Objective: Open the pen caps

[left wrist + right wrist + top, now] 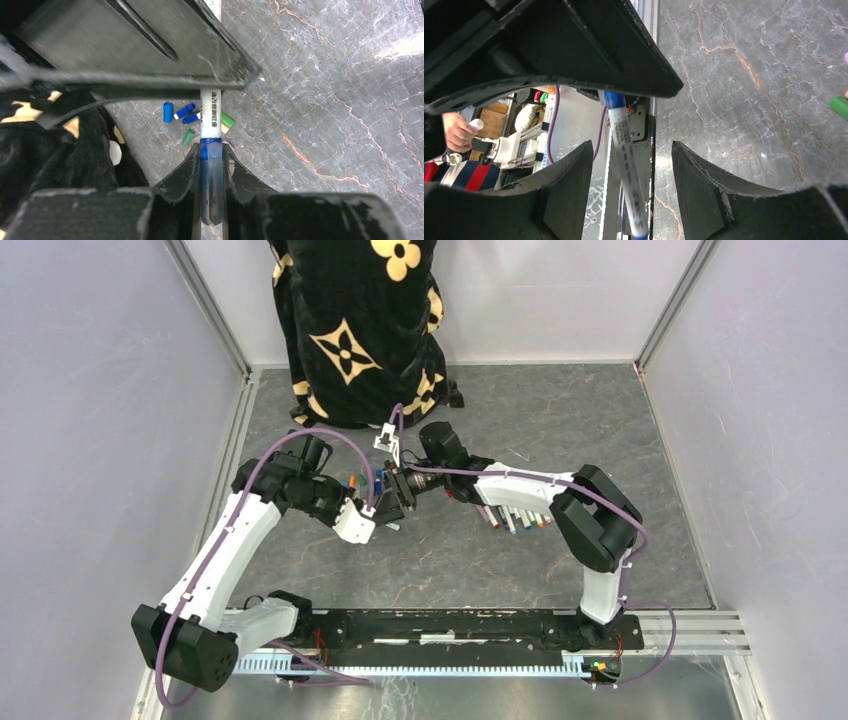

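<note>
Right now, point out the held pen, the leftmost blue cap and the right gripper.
held pen point(210, 112), left wrist view, white barrel.
blue cap point(168, 112), left wrist view, its side.
right gripper point(631, 146), right wrist view, between fingertips.

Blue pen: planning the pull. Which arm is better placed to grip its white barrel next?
Right: the right claw stands open around the barrel, while the left claw is shut on the pen's blue end.

Spread fingers point(704, 175), blue-ended pen point(626, 150) between them, marbled tabletop point(749, 100)
</note>
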### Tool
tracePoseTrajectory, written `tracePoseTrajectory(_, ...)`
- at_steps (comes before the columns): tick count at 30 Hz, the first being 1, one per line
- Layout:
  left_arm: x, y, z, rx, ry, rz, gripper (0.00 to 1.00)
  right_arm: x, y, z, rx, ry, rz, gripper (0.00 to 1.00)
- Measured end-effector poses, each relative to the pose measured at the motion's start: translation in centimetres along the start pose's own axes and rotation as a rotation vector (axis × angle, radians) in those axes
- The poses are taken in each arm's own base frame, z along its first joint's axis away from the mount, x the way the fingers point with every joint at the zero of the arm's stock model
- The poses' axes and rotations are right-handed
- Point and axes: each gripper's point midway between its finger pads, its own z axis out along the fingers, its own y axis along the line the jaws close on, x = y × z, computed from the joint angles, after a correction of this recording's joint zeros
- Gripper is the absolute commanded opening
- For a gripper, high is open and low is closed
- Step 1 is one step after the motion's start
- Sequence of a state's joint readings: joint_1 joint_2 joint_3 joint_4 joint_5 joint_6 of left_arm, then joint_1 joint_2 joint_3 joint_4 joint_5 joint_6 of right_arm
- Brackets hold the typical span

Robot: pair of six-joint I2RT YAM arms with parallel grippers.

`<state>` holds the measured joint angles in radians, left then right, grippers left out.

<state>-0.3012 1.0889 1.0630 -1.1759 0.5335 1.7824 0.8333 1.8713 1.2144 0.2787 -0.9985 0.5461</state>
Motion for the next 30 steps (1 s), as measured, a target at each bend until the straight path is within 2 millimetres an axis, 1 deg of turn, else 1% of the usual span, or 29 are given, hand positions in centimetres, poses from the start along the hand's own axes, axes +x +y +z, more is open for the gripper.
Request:
tracePoseTrajectory(2,-0.2,0.2,0.1,0.004,-0.005,0.006,0.02,0.1,0.0,0.5,-0.017,0.007,0.004,0.59)
tracePoseTrajectory(4,-0.4,0.3,0.2,0.006,-0.008,0.004,0.02,0.5,-0.1,1.2,-0.035,0.014,0.021,0.5)
tracePoseTrajectory(5,-0.4,0.4,0.2,0.007,-0.01,0.001,0.02,0.8,-0.1,1.5,-0.043,0.019,0.032,0.43)
tracePoseTrajectory(8,-0.3,0.4,0.2,0.011,-0.001,-0.014,0.02,1.1,-0.2,2.1,-0.066,0.03,0.061,0.13)
tracePoseTrajectory(9,-0.2,0.3,0.3,0.015,0.003,-0.02,0.02,1.0,0.1,2.2,-0.081,0.031,0.061,0.05)
tracePoseTrajectory(10,0.0,0.3,0.3,0.02,0.011,-0.026,0.02,0.9,0.6,2.3,-0.105,0.035,0.052,0.0)
tracePoseTrajectory(13,0.2,0.4,0.2,0.017,0.018,-0.026,0.02,0.8,0.8,2.4,-0.126,0.04,0.056,0.0)
tracePoseTrajectory(15,0.6,0.5,0.1,0.014,0.042,-0.023,0.02,0.4,0.6,2.7,-0.141,0.049,0.065,0.0)
tracePoseTrajectory(18,2.0,0.7,-0.3,0.01,0.124,-0.02,0.02,-0.3,-0.4,3.2,-0.164,0.066,0.076,0.0)
tracePoseTrajectory(19,2.5,0.8,-0.3,0.012,0.143,-0.024,0.02,-0.3,-1.0,3.0,-0.151,0.058,0.07,0.0)
tracePoseTrajectory(20,3.1,0.8,-0.4,0.013,0.159,-0.038,0.02,0.3,-1.3,2.7,-0.122,0.051,0.058,0.0)
tracePoseTrajectory(21,3.2,0.9,-0.1,0.005,0.105,-0.045,0.02,1.2,-1.7,2.0,-0.058,0.029,0.041,0.0)
tracePoseTrajectory(22,2.8,1.1,0.5,-0.018,-0.026,-0.076,0.02,1.3,-1.9,1.1,0.036,-0.041,-0.004,0.0)
tracePoseTrajectory(23,2.0,1.2,0.7,-0.048,-0.178,-0.149,0.02,1.2,-1.6,-0.1,0.116,-0.127,-0.049,0.0)
tracePoseTrajectory(24,0.6,1.5,0.5,-0.068,-0.339,-0.245,0.02,1.0,-0.4,-1.8,0.162,-0.222,-0.094,0.0)
tracePoseTrajectory(25,0.8,1.1,0.4,-0.044,-0.365,-0.302,0.02,1.5,0.3,-3.0,0.179,-0.257,-0.11,0.0)
tracePoseTrajectory(26,3.6,0.7,0.1,-0.032,-0.228,-0.278,0.02,3.3,0.7,-4.1,0.159,-0.222,-0.091,0.0)
tracePoseTrajectory(27,6.0,0.6,-0.5,-0.054,-0.119,-0.265,0.02,6.5,0.0,-5.1,0.174,-0.151,-0.023,0.0)
tracePoseTrajectory(28,7.9,0.2,-1.3,-0.063,0.005,-0.242,0.02,8.3,-0.6,-5.7,0.184,-0.106,0.036,0.0)
tracePoseTrajectory(29,8.0,0.0,-1.6,-0.054,0.079,-0.198,0.02,10.2,-1.8,-5.9,0.203,-0.059,0.11,0.0)
tracePoseTrajectory(30,7.0,-0.1,-1.4,-0.034,0.11,-0.15,0.02,11.7,-2.5,-6.1,0.216,-0.019,0.173,0.0)
